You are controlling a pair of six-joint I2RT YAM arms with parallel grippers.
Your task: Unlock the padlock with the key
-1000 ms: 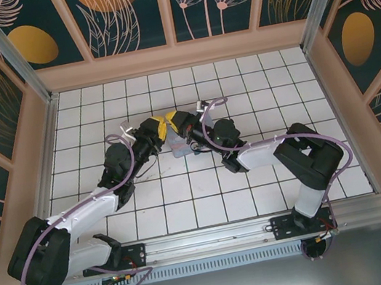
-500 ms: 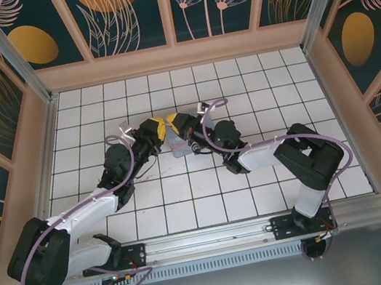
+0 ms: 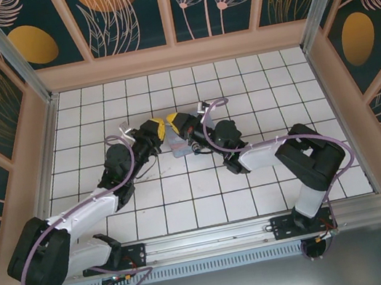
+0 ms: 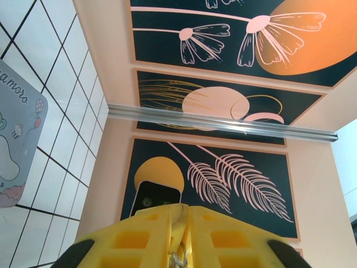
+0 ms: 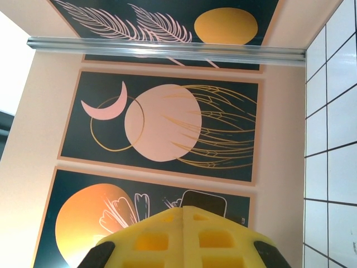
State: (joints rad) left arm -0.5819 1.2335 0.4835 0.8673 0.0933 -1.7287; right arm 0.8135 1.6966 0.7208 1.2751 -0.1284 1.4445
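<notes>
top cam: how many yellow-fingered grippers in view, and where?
2. The left gripper and the right gripper sit nearly tip to tip by the pastel box, near the middle of the table. None looks hidden.

Lit bright and even from overhead, shadows kept soft. Glare is caught on the aluminium rail [image 5: 167,44]; yellow fingers [image 5: 150,243] are blurred up close.

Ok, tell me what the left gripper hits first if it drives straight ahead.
Most likely the right gripper: from above, the left gripper points at it, tips nearly touching, though their relative heights are unclear.
</notes>
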